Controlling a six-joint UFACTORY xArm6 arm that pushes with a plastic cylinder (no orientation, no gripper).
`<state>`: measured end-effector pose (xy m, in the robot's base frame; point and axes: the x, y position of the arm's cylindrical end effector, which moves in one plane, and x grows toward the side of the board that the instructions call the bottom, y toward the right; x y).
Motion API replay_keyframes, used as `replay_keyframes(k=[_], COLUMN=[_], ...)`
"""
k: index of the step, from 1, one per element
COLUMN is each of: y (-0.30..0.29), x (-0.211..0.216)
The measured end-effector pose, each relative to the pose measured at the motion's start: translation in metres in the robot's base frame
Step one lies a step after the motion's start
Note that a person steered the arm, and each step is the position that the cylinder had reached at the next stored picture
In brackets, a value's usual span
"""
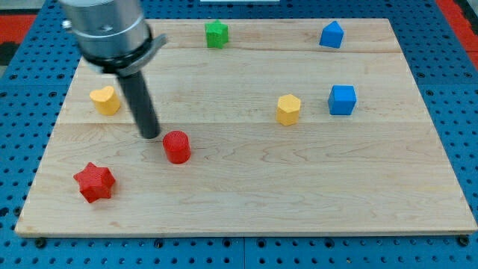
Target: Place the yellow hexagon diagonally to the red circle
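Note:
The yellow hexagon (288,109) sits right of the board's centre, just left of a blue cube (342,100). The red circle (177,146) stands left of centre, lower down. My tip (151,134) rests on the board just left of and slightly above the red circle, close to it with a small gap. The hexagon is far to the right of my tip.
A yellow heart-like block (105,99) lies at the left, a red star (94,181) at the lower left, a green star (216,33) at the top middle and a blue triangle block (331,34) at the top right. The wooden board (246,209) lies on a blue pegboard.

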<state>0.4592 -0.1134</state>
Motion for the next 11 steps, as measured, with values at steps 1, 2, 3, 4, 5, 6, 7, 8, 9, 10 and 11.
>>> replay_keyframes(k=[1,2,3,4,5,6,7,8,9,10,11], y=[0.079,0.111,0.175,0.190,0.207,0.207,0.223,0.176,0.104,0.141,0.199], x=[-0.023,-0.067,-0.075,-0.070,-0.035,0.031,0.035,0.037,0.056,0.051,0.031])
